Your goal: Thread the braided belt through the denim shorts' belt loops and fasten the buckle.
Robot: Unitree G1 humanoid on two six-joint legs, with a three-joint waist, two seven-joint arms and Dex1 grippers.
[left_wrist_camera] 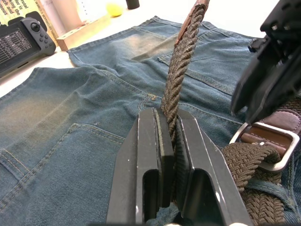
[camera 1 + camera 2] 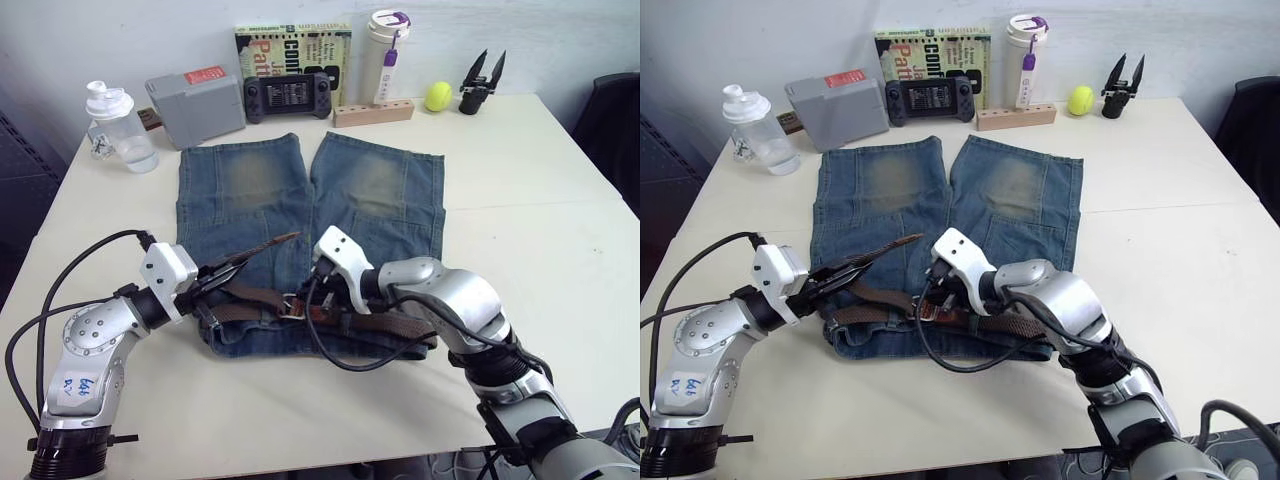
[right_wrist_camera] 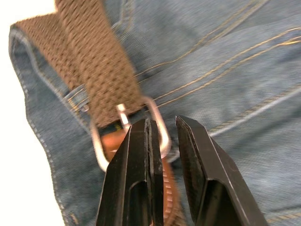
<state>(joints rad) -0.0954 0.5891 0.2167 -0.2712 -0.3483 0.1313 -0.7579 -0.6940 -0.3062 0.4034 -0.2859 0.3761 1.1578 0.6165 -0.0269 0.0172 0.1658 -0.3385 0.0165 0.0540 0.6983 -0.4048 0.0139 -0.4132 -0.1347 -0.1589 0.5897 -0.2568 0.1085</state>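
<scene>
The denim shorts point(image 2: 260, 190) lie flat on the white table, legs pointing away from me, waistband nearest. The braided belt point(image 2: 380, 322) runs along the waistband, passing under a belt loop point(image 3: 77, 96). Its silver buckle point(image 2: 293, 306) sits on a tan leather end at mid-waist. My left gripper point(image 2: 215, 275) is shut on the belt's free end, which sticks up and out over the left leg to its tip point(image 2: 285, 238). Just over the buckle point(image 3: 157, 117) my right gripper point(image 3: 164, 127) is slightly open, with the buckle's frame and the leather end showing between its fingers.
Along the table's far edge stand a clear bottle point(image 2: 118, 128), a grey box point(image 2: 195, 105), a game controller point(image 2: 288, 97), a book point(image 2: 292, 45), a white tumbler point(image 2: 385, 55), a wooden block point(image 2: 372, 112), a yellow ball point(image 2: 438, 96) and a black two-pronged tool point(image 2: 480, 85).
</scene>
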